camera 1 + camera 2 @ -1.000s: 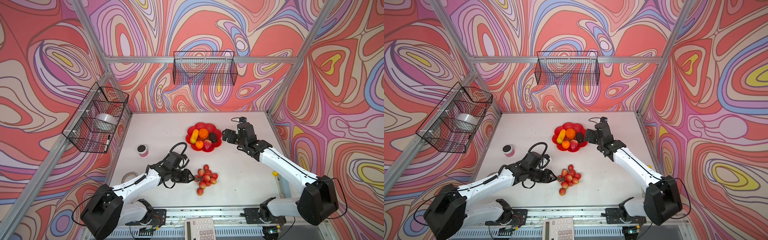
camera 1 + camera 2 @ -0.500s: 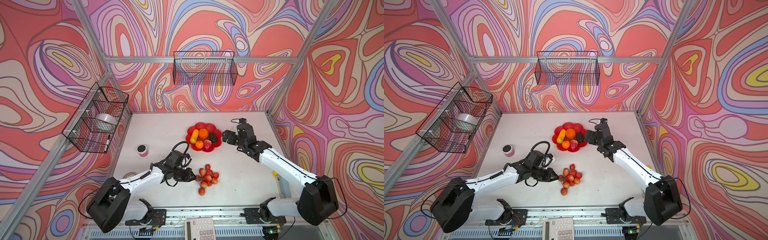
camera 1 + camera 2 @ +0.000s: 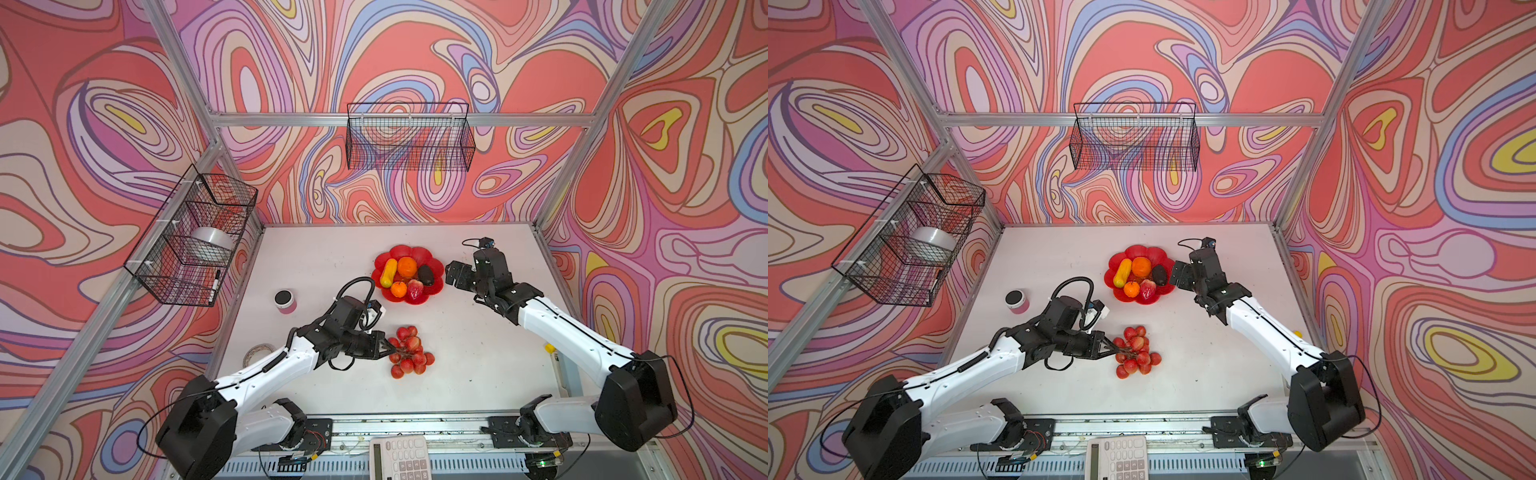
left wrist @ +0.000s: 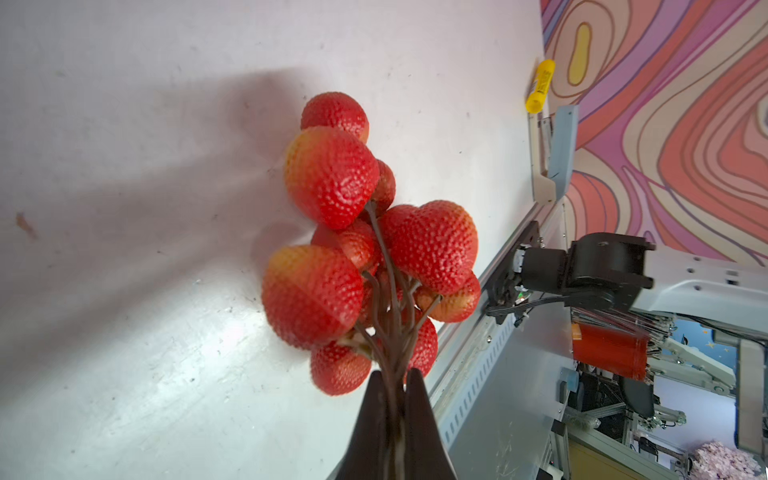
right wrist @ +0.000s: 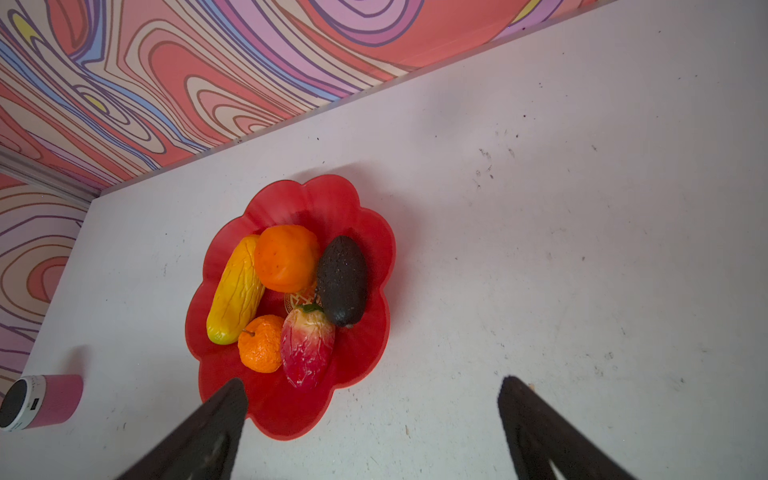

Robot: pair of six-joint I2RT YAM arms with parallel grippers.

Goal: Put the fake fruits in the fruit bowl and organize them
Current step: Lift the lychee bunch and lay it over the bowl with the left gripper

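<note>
Five fruits already sit in the red bowl (image 3: 409, 250): the yellow fruit (image 3: 388, 273), the big orange (image 3: 407, 266), the small orange (image 3: 399, 289), the dark oval one (image 3: 425, 275) and the red piece (image 3: 414, 289). Only the berry bunch (image 3: 409, 351) is outside, on the white table (image 3: 478, 374), well apart from the bowl. The left gripper (image 4: 392, 376) is pinched tight on its brown stem (image 4: 388, 291) (the wrist view shows this plainly); I can't tell whether the bunch has lifted. The right gripper (image 5: 372, 381) hangs beside the bowl, jaws wide apart, holding nothing. What's left, I'd say: carry the bunch over and settle it among the others.
</note>
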